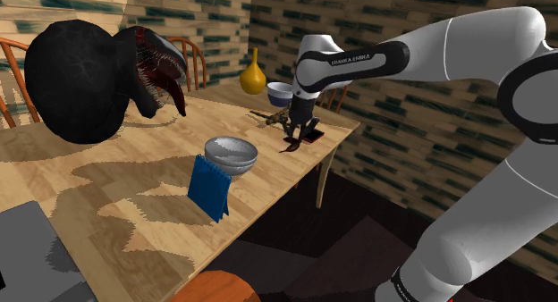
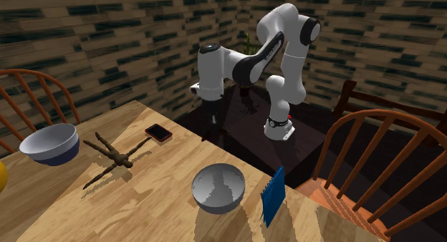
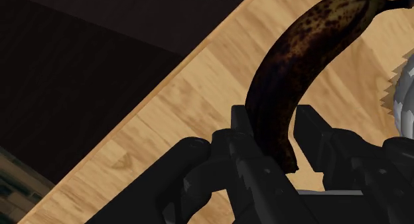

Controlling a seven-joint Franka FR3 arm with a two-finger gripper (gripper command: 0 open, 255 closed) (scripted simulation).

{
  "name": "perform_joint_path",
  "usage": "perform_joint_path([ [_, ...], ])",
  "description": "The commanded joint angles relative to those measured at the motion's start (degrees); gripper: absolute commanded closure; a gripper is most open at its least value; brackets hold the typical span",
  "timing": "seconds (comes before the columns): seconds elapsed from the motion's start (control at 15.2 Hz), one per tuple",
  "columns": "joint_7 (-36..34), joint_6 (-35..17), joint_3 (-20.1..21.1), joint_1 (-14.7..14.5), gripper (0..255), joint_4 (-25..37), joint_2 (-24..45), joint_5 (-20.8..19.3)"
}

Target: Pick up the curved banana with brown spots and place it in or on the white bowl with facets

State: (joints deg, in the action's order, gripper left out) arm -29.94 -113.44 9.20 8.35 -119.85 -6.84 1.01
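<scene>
Fingers [image 3: 312,133] of your gripper [image 3: 275,133] are clamped on one end of the dark, brown-spotted banana [image 3: 298,63], which hangs just above the wooden table [image 1: 134,229] near its edge on the shoulder view's right. The faceted bowl [image 1: 231,155] sits apart from it, nearer and to the left, with a blue notebook [image 1: 208,188] standing near it. Farther off you have a blue-sided bowl [image 1: 280,94], a yellow gourd [image 1: 253,74] and a black fanged head [image 1: 85,81]. Brown walls [image 2: 107,33] patched with dark green enclose the room.
</scene>
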Motion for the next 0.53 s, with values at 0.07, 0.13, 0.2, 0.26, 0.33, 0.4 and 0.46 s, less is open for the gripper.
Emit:
perform_joint_path([
  [0.07,0.0,2.3,0.0,0.0,255,1.7,-0.6,0.1],
  [0.13,0.0,3.1,0.0,0.0,255,2.3,-0.7,0.1],
  [0.2,0.0,3.9,0.0,0.0,255,3.0,-0.9,0.1],
  [0.26,0.0,4.6,0.0,0.0,255,3.6,-1.0,0.1],
  [0.33,0.0,5.4,-0.1,0.0,255,4.3,-1.1,0.1],
  [0.4,0.0,6.2,-0.1,0.0,255,5.0,-1.2,0.2],
  [0.46,0.1,6.9,-0.1,0.0,255,5.7,-1.2,0.2],
])
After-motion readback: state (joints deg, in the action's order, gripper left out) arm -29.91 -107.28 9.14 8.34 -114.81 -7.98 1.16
